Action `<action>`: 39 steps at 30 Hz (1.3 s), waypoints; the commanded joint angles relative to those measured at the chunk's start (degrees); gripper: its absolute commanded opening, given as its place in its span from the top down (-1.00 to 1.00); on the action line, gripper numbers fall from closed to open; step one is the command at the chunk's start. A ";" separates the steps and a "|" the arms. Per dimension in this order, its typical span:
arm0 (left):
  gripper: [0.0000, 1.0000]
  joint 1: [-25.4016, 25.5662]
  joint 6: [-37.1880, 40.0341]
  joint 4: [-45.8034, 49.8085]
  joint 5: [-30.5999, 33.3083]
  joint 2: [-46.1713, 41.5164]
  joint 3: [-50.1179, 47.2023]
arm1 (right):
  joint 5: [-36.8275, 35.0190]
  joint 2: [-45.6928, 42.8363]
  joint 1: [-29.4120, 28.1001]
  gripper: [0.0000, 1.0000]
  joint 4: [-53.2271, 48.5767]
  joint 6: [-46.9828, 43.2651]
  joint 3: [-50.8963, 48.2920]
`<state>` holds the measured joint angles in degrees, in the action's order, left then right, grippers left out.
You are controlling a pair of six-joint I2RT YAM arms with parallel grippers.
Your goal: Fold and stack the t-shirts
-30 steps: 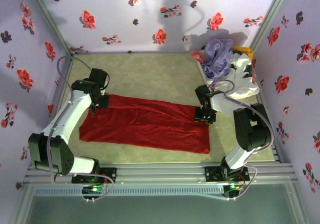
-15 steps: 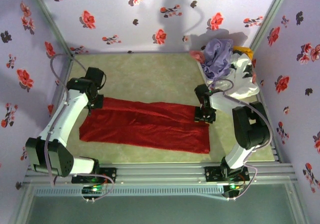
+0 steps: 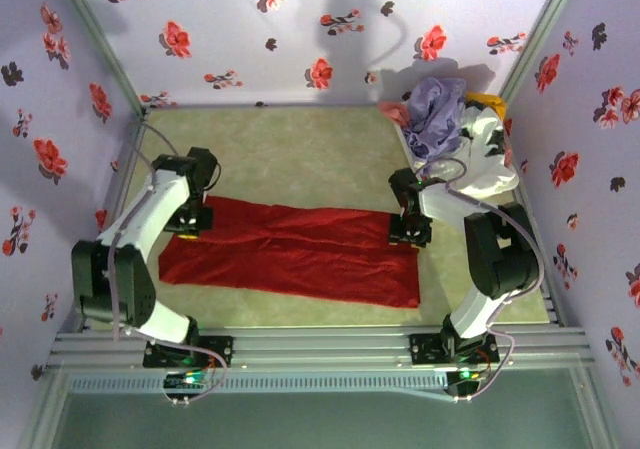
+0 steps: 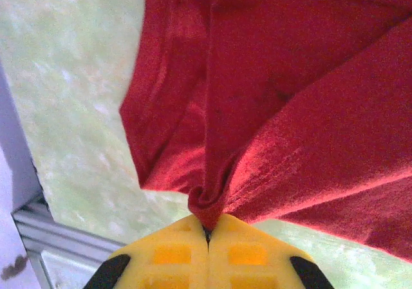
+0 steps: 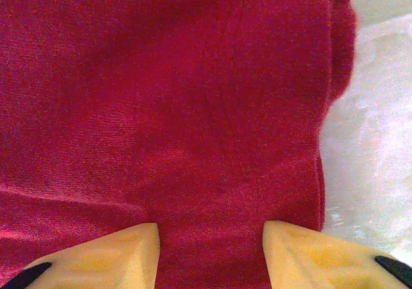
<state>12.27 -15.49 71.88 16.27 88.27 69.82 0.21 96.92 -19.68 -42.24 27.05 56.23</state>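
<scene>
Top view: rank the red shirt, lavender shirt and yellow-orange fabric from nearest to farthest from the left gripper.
1. red shirt, pinched by the left gripper itself.
2. lavender shirt, far right corner.
3. yellow-orange fabric, just beyond it, further right.

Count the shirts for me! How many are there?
4, I think. The red t-shirt lies spread on the table. The lavender t-shirt is heaped at the far right corner, with pink cloth and yellow-orange cloth peeking beside it. More may be hidden underneath.
</scene>
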 commanded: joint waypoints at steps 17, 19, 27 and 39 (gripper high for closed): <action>0.82 0.21 -8.33 7.56 -4.46 20.04 -2.41 | -1.54 1.53 0.61 0.03 -4.35 -2.25 1.80; 0.77 0.21 -8.46 6.30 -5.01 21.27 -3.29 | -1.60 1.53 0.61 0.02 -4.42 -2.41 1.99; -0.09 0.38 -9.37 5.95 -5.81 21.35 -2.43 | -1.79 0.55 0.70 0.00 -5.69 -3.03 3.71; -0.23 5.37 -11.67 18.22 -5.41 13.05 20.46 | -1.58 -0.89 0.79 -0.01 -7.41 -3.67 5.12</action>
<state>16.80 -25.80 86.76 10.96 102.39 86.89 -0.21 97.41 -19.38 -47.09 24.18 59.77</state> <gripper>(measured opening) 0.612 0.506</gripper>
